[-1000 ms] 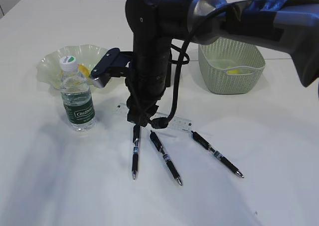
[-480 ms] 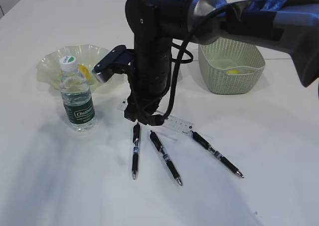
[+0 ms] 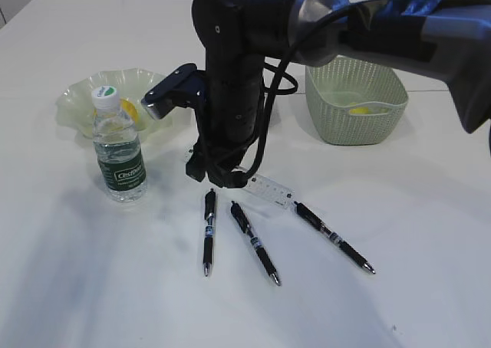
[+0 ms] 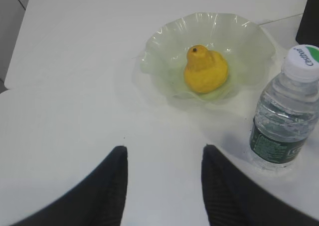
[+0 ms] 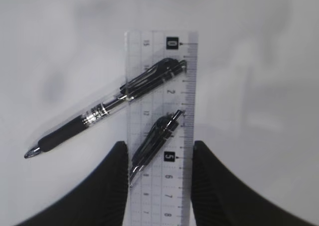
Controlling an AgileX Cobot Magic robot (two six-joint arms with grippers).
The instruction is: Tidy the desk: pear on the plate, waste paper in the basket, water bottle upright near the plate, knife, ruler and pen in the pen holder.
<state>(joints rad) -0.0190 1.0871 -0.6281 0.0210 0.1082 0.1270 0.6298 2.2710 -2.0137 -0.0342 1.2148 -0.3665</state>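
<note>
My right gripper [image 5: 158,143] is shut on the clear ruler [image 5: 159,52], one finger on each long edge. In the exterior view that gripper [image 3: 219,175] hangs just above the desk [image 3: 92,287], and the ruler [image 3: 270,189] slants out of it to the right. Three black pens [image 3: 255,242] lie on the desk below. The yellow pear [image 4: 205,70] sits in the pale green plate [image 4: 164,42]. Beside the plate the water bottle [image 4: 286,116] stands upright. My left gripper [image 4: 164,149] is open over bare desk, short of the plate. The knife is out of view, and the pen holder is only partly in view.
The sage-green basket [image 3: 353,122] stands at the back right with something yellow inside. The right arm's dark bulk [image 3: 238,72] fills the middle of the exterior view and hides what is behind it. The plate [image 3: 77,99] and bottle [image 3: 119,152] sit at the left.
My right gripper has turned a little almost in place with the ruler in it, and the ruler now slants off the desk. Pens, bottle and plate have not moved.
</note>
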